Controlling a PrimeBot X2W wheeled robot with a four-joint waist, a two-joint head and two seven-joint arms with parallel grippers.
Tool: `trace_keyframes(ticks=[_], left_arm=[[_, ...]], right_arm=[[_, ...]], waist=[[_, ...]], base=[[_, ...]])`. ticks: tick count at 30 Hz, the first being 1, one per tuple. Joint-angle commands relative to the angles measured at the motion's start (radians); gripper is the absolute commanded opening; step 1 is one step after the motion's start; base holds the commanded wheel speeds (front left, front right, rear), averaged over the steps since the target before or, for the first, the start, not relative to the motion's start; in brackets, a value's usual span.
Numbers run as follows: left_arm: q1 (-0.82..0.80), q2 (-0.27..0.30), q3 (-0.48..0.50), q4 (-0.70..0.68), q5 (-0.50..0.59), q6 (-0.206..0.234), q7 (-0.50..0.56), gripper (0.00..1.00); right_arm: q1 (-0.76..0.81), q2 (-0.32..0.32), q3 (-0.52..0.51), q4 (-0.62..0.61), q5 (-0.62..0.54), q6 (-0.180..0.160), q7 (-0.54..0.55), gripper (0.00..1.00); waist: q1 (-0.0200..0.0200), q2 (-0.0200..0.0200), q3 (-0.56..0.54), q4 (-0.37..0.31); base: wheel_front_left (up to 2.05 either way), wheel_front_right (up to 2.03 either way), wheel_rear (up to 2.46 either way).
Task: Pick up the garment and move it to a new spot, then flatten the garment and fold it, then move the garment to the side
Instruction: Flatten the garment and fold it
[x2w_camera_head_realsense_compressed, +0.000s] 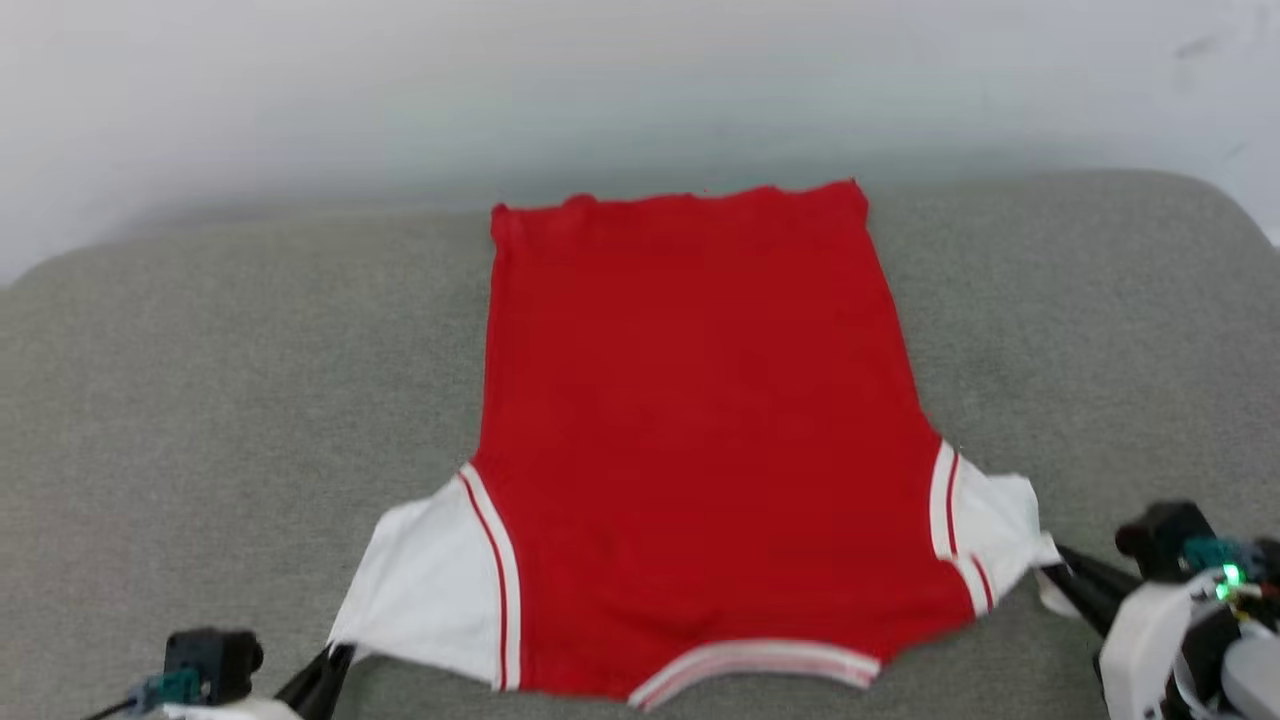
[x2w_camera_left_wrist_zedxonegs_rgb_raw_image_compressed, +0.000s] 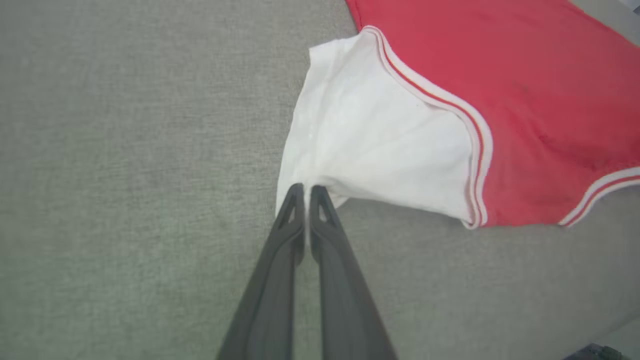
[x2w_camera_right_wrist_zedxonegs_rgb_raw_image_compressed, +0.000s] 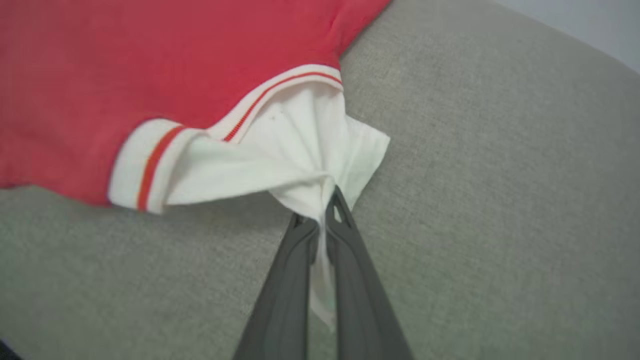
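Note:
The garment (x2w_camera_head_realsense_compressed: 690, 430), a red jersey with white short sleeves and white-and-red striped trim, lies spread on the grey cushioned surface (x2w_camera_head_realsense_compressed: 200, 400), hem far from me, neck edge near me. The white sleeves stick out at both near corners. My left gripper (x2w_camera_head_realsense_compressed: 335, 662) is shut on the white corner at the lower left; the left wrist view shows its fingertips (x2w_camera_left_wrist_zedxonegs_rgb_raw_image_compressed: 305, 192) pinching the garment (x2w_camera_left_wrist_zedxonegs_rgb_raw_image_compressed: 380, 135). My right gripper (x2w_camera_head_realsense_compressed: 1050, 572) is shut on the white corner at the lower right, with cloth of the garment (x2w_camera_right_wrist_zedxonegs_rgb_raw_image_compressed: 280, 145) bunched between its fingertips (x2w_camera_right_wrist_zedxonegs_rgb_raw_image_compressed: 322, 210).
The grey cushioned surface (x2w_camera_right_wrist_zedxonegs_rgb_raw_image_compressed: 500, 200) extends wide to both sides of the jersey. A pale wall (x2w_camera_head_realsense_compressed: 640, 80) rises behind its far edge. The surface's corners curve off at far left and far right.

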Motion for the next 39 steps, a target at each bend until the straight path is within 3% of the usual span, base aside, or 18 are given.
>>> trace_keyframes(ticks=[1,7,15,16,18,23,30,35,39], left_arm=[[0.017,0.009,0.010,-0.002,-0.003,0.009,-0.005,0.00],[0.162,0.005,0.037,-0.031,-0.007,0.042,-0.007,0.00],[0.215,-0.024,0.057,-0.048,0.032,0.037,-0.005,0.00],[0.210,-0.027,0.058,-0.046,0.039,0.037,-0.005,0.00],[0.197,-0.038,0.060,-0.044,0.051,0.034,-0.005,0.00],[0.170,-0.056,0.074,-0.052,0.088,0.042,-0.005,0.00],[0.121,-0.069,0.116,-0.109,0.148,0.066,-0.005,0.00],[0.065,-0.074,0.136,-0.163,0.206,0.086,-0.005,0.00],[0.019,-0.085,0.138,-0.202,0.247,0.094,-0.005,0.00]], right_arm=[[0.023,-0.011,-0.007,-0.006,0.004,-0.001,-0.003,0.00],[0.195,-0.053,-0.064,-0.050,0.020,-0.001,0.005,0.00],[0.295,-0.067,-0.158,-0.119,-0.027,-0.001,0.060,0.00],[0.292,-0.063,-0.171,-0.127,-0.038,-0.001,0.070,0.23],[0.276,-0.059,-0.206,-0.145,-0.063,-0.001,0.088,1.00],[0.228,-0.072,-0.329,-0.220,-0.089,-0.001,0.129,1.00],[0.084,-0.145,-0.595,-0.383,-0.111,-0.001,0.201,1.00],[-0.101,-0.134,-0.721,-0.462,-0.111,-0.001,0.353,1.00],[-0.280,-0.121,-0.724,-0.458,-0.118,-0.001,0.537,1.00]], waist=[[0.0003,0.0000,-0.019,0.002],[0.0003,0.0000,-0.054,0.003],[0.0003,0.0000,-0.049,0.006],[0.0003,0.0000,-0.047,0.006],[0.0003,0.0000,-0.041,0.005],[0.0003,0.0000,-0.012,0.011],[0.0003,0.0000,0.081,0.054],[0.0003,0.0000,0.186,0.107],[0.0003,0.0000,0.274,0.155]], base=[[0.00,0.00,0.00],[0.00,0.00,0.00],[0.00,0.00,0.00],[0.00,0.00,0.00],[0.00,0.00,0.00],[0.00,0.00,0.00],[0.00,0.00,0.00],[0.00,0.00,0.00],[0.00,0.00,0.00]])
